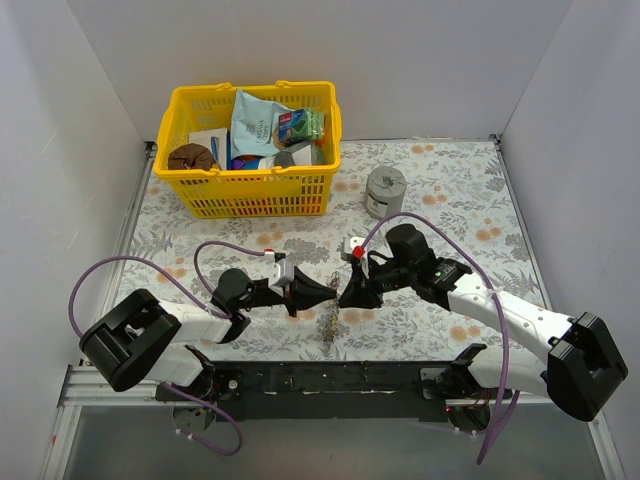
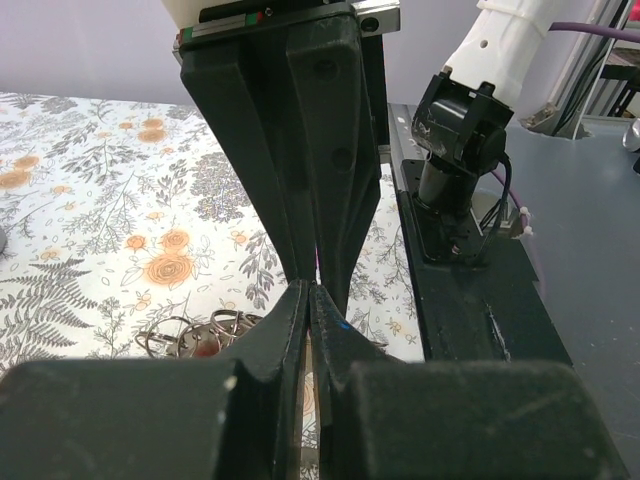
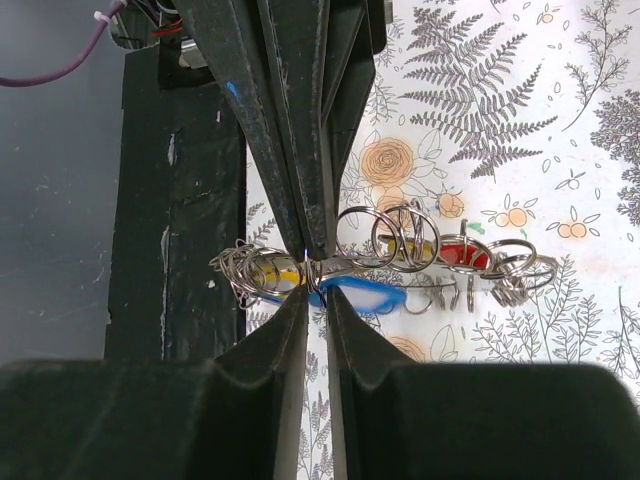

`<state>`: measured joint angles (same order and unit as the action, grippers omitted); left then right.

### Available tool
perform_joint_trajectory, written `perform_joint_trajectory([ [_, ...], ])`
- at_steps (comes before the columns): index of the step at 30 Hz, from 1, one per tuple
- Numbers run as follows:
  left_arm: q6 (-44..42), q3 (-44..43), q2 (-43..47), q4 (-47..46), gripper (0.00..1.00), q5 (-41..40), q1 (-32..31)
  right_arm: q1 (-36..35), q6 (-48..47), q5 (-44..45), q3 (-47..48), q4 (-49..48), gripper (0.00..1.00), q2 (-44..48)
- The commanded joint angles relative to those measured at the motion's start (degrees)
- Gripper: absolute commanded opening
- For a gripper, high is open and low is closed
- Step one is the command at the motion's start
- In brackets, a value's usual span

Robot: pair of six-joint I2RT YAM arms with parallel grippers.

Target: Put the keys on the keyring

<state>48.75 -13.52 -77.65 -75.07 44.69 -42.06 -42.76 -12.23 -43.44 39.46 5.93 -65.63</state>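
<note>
Floral-print table [image 1: 450,200]: under both claws; the bunch hangs above it at their meeting tips
Left black two-finger claw [image 3: 315,249]: fingers pressed together, tips touching the bunch, nose to nose with the right claw; what it pinches, if anything, cannot be told
Right black two-finger claw [image 3: 315,297]: narrow slit between its fingers; grip or none, cannot tell
Bunch of small silver keys [image 3: 400,265]: just past the right claw's fingertips, trailing to one side; tangled thin wire loops
Keyring: cannot be picked out among those loops
Blue tag [image 3: 358,295]: nearest the right claw's tips
Red tag [image 3: 462,252]: farther along
Step, as I judge: left claw holds one loop steady; right claw seats squarely on a single key so neighbours don't snag
</note>
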Motion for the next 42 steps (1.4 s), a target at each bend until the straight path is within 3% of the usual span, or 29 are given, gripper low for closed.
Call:
perform_joint_trajectory([
  [1,-0.6,-1.5,2.5,-18.9,0.00,-0.9,0.2,0.0,-0.4,-1.6,-0.4,-2.0,0.15,0.2],
  [7,0.0,-1.6,2.4,-19.2,0.00,-0.7,0.2,0.0,-0.1,-2.5,0.0,-2.5,0.01,-0.5],
  [29,5.6,-3.4,0.4,-27.7,0.00,2.2,0.2,0.0,1.9,-6.2,-1.7,-5.5,0.01,-1.3],
  [42,8.4,-4.4,0.3,-30.7,0.00,4.8,0.2,0.0,4.9,-8.1,-3.4,-12.3,0.01,-0.4],
])
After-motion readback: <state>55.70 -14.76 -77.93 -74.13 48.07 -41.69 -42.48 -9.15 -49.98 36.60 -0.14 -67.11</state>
